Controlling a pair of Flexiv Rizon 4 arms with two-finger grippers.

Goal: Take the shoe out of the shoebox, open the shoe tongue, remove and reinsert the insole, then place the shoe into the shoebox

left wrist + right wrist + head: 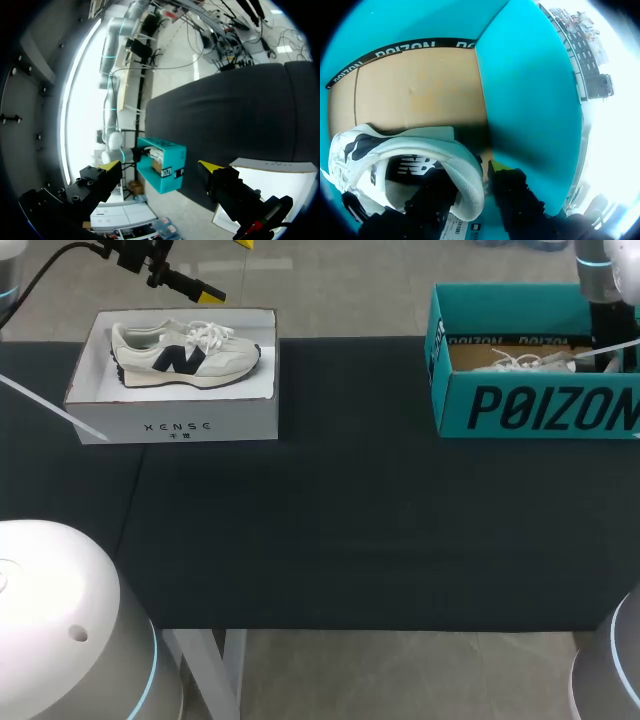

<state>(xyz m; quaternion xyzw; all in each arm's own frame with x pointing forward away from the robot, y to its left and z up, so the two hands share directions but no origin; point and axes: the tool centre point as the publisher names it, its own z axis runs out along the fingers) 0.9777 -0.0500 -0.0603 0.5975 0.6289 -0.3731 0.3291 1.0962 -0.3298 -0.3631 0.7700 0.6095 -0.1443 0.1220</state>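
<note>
On the table (350, 540), an open box (180, 425) sits at the far left with a sneaker (185, 350) lying in it. My left gripper (159, 165) hangs behind that box. At the far right, my right gripper (475, 172) is down inside the shoebox (540, 410), straddling the heel of the shoe (395, 150) in it.

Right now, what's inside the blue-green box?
A white shoe lies on the box's cardboard floor, with my right hand at its heel. The shoe's sole and anything underneath it are covered, so I can't see them.
</note>
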